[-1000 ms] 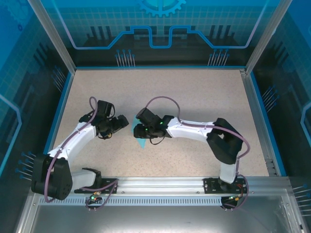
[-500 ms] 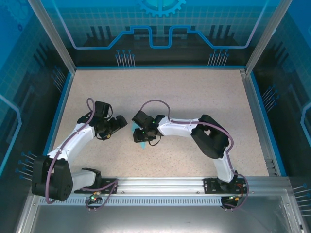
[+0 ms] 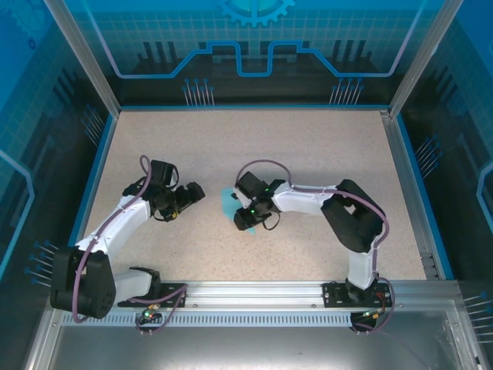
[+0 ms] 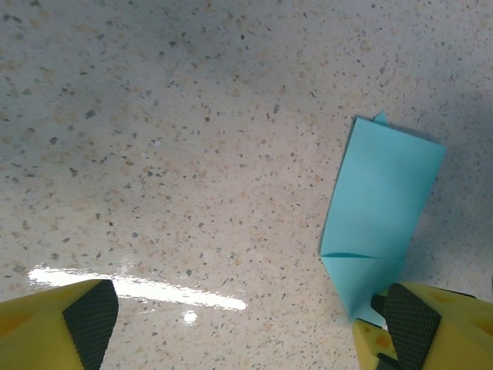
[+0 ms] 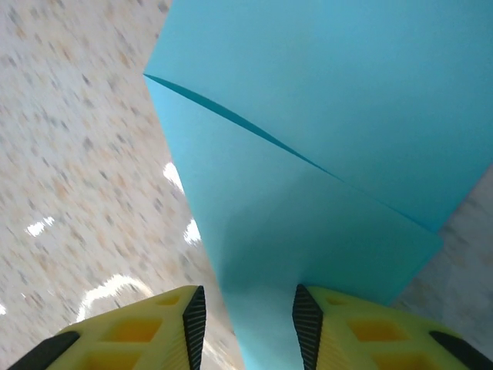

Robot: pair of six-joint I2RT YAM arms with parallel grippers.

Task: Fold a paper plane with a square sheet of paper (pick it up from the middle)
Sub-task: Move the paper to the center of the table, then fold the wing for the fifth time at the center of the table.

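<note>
Two grippers: my left gripper (image 4: 250, 324) wide, empty; right gripper (image 5: 250, 316) astride folded sheet (image 4: 377, 208), grasp untellable.
Change: right shifted rightward, exposing sheet for creasing.

Standing here, I can't make out any writing, label, brand name or number in the cell. The nearest thing to a sign is a gear-shaped emblem (image 3: 256, 9) printed at the top of the blue back panel (image 3: 154, 38), with angular line patterns beneath it, and it carries no lettering.
</note>
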